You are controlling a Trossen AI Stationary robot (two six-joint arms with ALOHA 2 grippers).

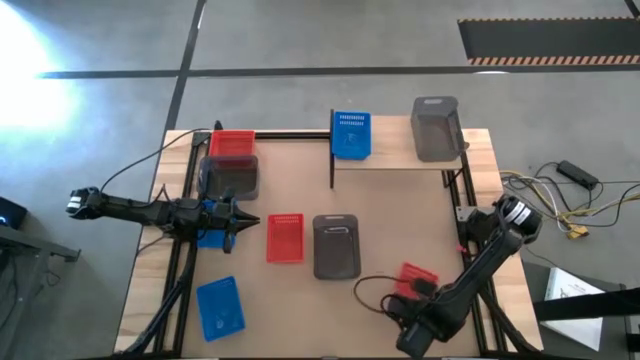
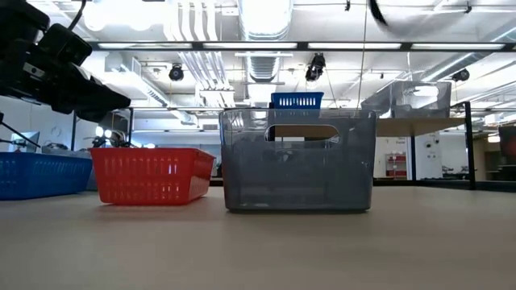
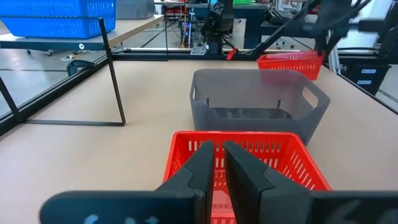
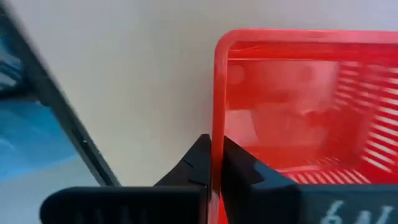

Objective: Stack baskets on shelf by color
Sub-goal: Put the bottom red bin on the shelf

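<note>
Brown tabletop (image 1: 390, 220) fills the high view, with grey floor beyond it. At its far right sits the shelf (image 1: 480, 150), a light wood board carrying a blue basket (image 1: 351, 134) and a grey basket (image 1: 437, 128), well apart from each other. At the far left a red basket (image 1: 232, 143) lies just beyond another grey one (image 1: 230, 177). Mid-table, a second red basket (image 1: 286, 238) lies beside a third grey basket (image 1: 336, 245); from table height these two stand side by side, red (image 2: 151, 175) left of grey (image 2: 298, 159). Another blue basket (image 1: 219, 307) rests near the front left corner. The left gripper (image 1: 240, 221) hangs at the left of the table, pointing toward the middle red basket, its jaws nearly together on nothing; its wrist camera shows the fingers (image 3: 217, 174) above that red basket (image 3: 292, 165) with the grey one (image 3: 255, 106) beyond. The right gripper (image 1: 402, 303) is low at the front right, jaws pinched onto the rim of a third red basket (image 1: 416, 277); in its wrist camera the fingers (image 4: 211, 165) straddle that basket's wall (image 4: 298, 99).
</note>
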